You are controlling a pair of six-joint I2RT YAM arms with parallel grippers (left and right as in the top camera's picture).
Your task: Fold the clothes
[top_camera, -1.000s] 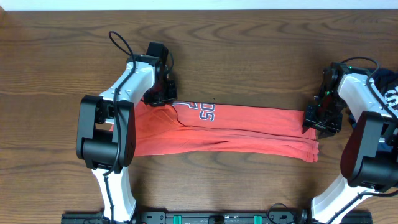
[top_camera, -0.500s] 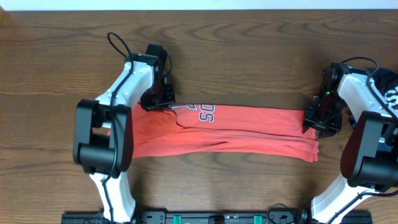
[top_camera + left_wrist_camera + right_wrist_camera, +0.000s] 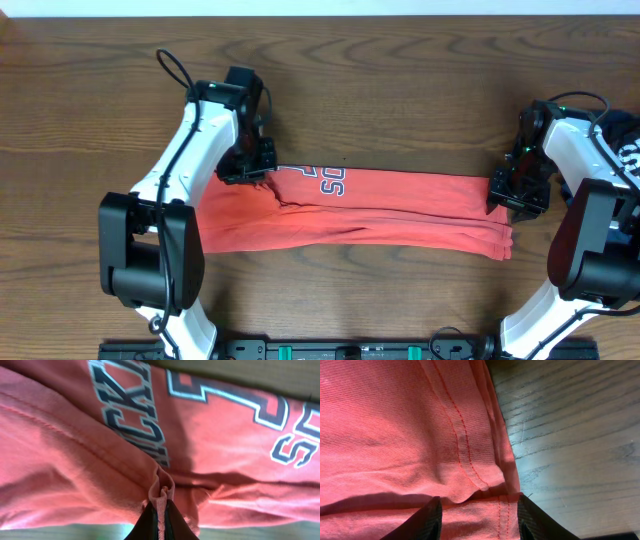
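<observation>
Seeing the red-orange lettered cotton T-shirt (image 3: pixel 400 205) lying lengthwise between my arms: left gripper (image 3: pixel 161 510) pinching a fold, right gripper (image 3: pixel 477 507) partly open over the opposite hem.

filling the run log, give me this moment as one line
left gripper: shut on T-shirt fold | right gripper: open at hem | T-shirt: folded band on table

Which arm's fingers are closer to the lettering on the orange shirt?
Left. The left fingers pinch the shirt right beside the lettering; the right fingers sit at the shirt's far end.
</observation>
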